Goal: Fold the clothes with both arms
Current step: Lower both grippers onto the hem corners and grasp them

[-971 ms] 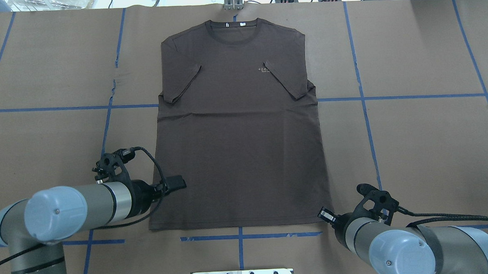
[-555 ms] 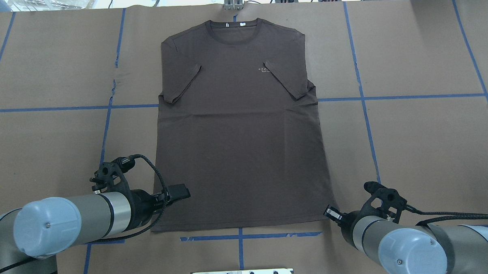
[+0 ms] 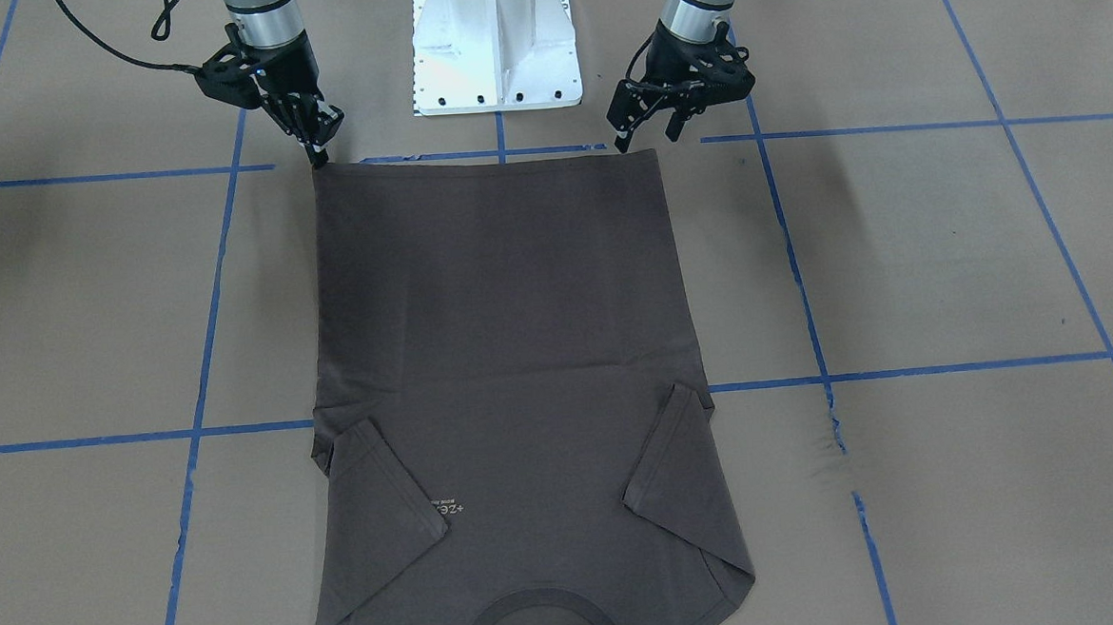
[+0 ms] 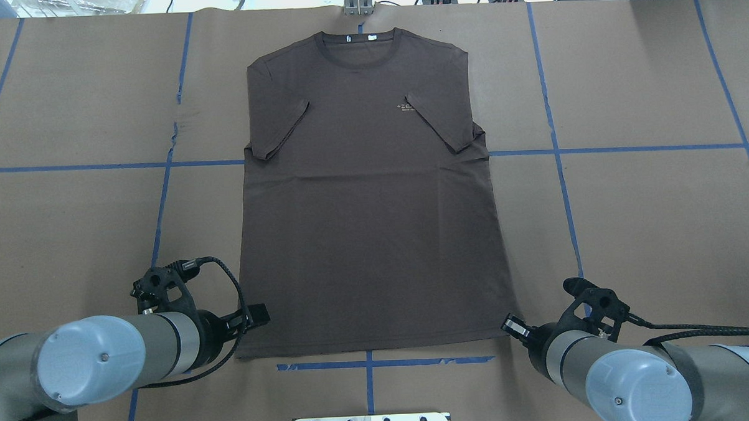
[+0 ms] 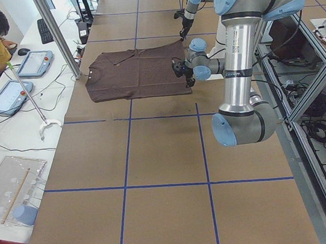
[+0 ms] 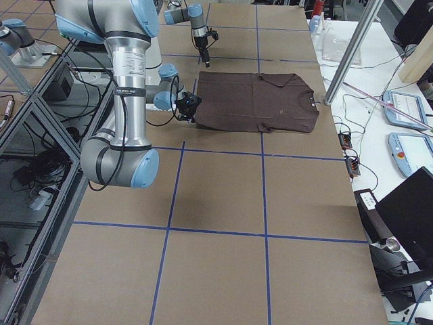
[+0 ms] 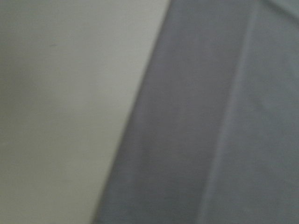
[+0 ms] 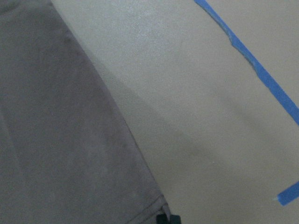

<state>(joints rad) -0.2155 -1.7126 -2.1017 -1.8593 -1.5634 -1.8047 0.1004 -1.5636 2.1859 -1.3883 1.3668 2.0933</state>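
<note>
Left end effector [image 3: 644, 129] spread, just off hem corner; right end effector [image 3: 317, 142] w/ tips nearly together at other corner, grip not confirmed. T-shirt [image 4: 367, 192] flat on counter [image 4: 649, 213], sleeves folded in. Best: pinch both corners evenly, lift together toward collar [image 4: 357, 44].

You have a table [image 4: 649, 226] covered in brown paper, gridded with blue tape lines [image 4: 556, 151]. The T-shirt [image 4: 368, 198] lies flat on it, sleeves folded inward, hem seemingly just short of the near tape line.
</note>
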